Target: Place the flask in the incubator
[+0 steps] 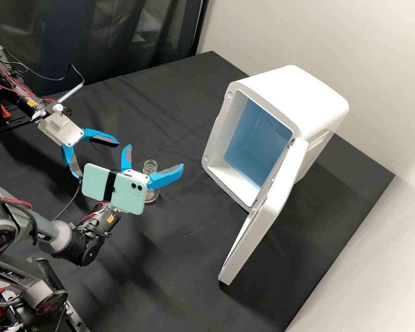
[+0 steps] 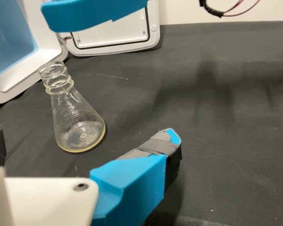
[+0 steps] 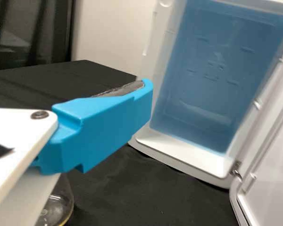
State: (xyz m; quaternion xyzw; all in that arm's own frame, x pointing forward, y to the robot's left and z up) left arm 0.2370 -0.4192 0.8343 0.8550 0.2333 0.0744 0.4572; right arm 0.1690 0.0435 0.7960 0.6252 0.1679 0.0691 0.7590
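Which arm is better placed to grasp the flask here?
Right. The right end effector is open and above the flask, and it faces the open incubator. The left end effector, also open, hangs farther back from the flask.

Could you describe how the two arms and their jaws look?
Both arms are dark grey. Each ends in a white block carrying two bright blue, curved jaws with grey tape at the tips. The right arm bears a mint-green phone under a black strap; red cables run along the left arm.
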